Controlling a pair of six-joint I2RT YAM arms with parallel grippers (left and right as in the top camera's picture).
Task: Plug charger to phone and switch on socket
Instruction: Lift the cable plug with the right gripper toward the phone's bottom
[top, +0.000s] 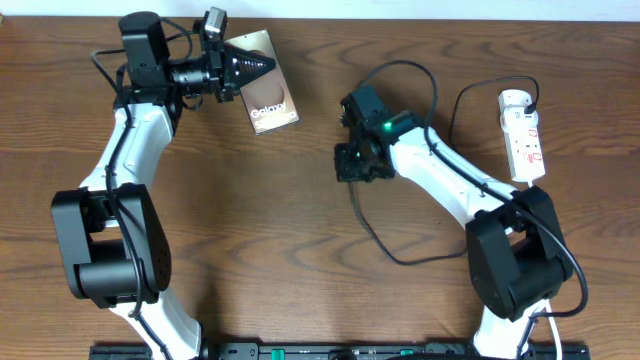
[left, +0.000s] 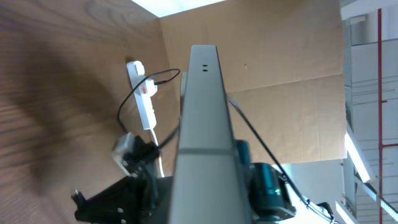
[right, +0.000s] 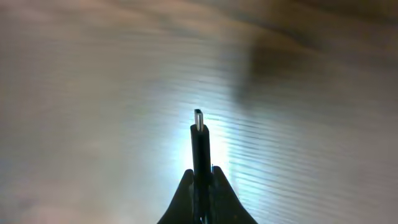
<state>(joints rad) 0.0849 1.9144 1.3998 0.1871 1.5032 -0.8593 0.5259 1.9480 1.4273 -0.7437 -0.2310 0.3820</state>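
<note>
My left gripper (top: 258, 66) is shut on the phone (top: 272, 105), a brown-grey slab with "Galaxy" lettering, and holds it tilted above the table at the back. In the left wrist view the phone (left: 202, 137) shows edge-on as a long grey bar. My right gripper (top: 352, 162) is shut on the charger, whose black cable (top: 375, 235) loops over the table. In the right wrist view the connector tip (right: 198, 134) sticks out between the fingers (right: 200, 174) above the wood. The white socket (top: 523, 135) lies at the far right, away from both grippers; it also shows in the left wrist view (left: 143, 96).
The wooden table (top: 300, 250) carries the charger cable's loops near the right arm and the same cable (top: 470, 95) running on to the socket. Cardboard panels (left: 280, 56) stand beyond the table's far side in the left wrist view.
</note>
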